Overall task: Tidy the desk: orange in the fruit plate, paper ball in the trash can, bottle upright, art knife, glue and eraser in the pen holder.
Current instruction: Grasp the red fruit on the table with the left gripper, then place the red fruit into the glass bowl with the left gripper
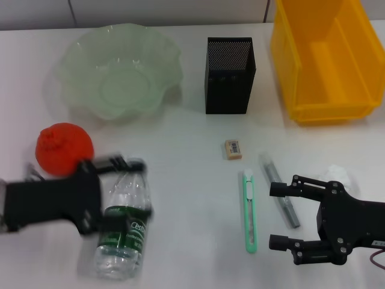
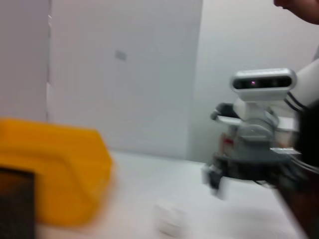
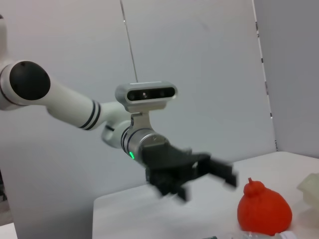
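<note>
On the white desk, a clear plastic bottle with a green label, lying on its side near the front left edge, cap end pointing away from the robot. Over its neck, the black left tool, blurred, fingers spread wide along the bottle's length — touching or not, cannot tell. Just behind the left tool, a bumpy orange fruit, resting on the desk, well short of the pale green wavy-rimmed glass fruit plate at the back left. Centre back, an upright black mesh pen holder; to its right, a yellow plastic bin. In front of the pen holder, a small beige eraser lying flat; nearer the robot, a mint-green art knife and, just right of it, a grey glue stick, both lying lengthwise. At the front right, the black right tool, jaws wide, holding nothing, one finger above the glue stick's middle. Behind the right tool, a crumpled white paper ball, partly hidden.
</note>
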`<state>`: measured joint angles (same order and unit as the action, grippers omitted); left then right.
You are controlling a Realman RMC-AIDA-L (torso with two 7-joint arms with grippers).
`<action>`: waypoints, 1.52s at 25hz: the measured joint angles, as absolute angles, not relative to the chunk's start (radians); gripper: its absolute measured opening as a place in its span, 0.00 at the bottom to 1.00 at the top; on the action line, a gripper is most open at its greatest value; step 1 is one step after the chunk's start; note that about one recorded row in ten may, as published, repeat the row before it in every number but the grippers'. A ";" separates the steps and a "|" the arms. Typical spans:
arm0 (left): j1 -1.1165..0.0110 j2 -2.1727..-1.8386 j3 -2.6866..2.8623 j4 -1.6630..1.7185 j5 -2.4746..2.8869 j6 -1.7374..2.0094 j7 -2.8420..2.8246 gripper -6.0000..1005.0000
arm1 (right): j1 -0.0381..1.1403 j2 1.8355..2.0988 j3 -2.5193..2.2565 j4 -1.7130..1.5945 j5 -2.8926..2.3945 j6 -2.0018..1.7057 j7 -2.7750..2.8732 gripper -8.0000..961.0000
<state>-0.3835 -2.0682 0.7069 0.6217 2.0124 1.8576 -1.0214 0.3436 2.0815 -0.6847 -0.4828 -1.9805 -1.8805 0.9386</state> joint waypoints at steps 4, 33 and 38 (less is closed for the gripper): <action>-0.341 -2.067 0.446 0.571 1.918 1.790 -0.905 0.76 | 0.338 2.082 -0.681 -0.481 -1.978 -1.880 0.934 0.88; -0.342 -2.064 0.358 0.500 1.884 1.428 -1.030 0.46 | 0.329 2.083 -0.665 -0.476 -1.974 -1.890 0.932 0.87; -0.417 -2.066 0.359 0.530 1.800 1.583 -1.101 0.30 | 0.306 2.081 -0.505 -0.479 -1.912 -2.081 0.935 0.87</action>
<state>-0.4175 -2.0663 0.3585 0.5304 1.7999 1.5825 -1.1006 0.3062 2.0812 -0.5051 -0.4789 -1.9116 -2.0809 0.9350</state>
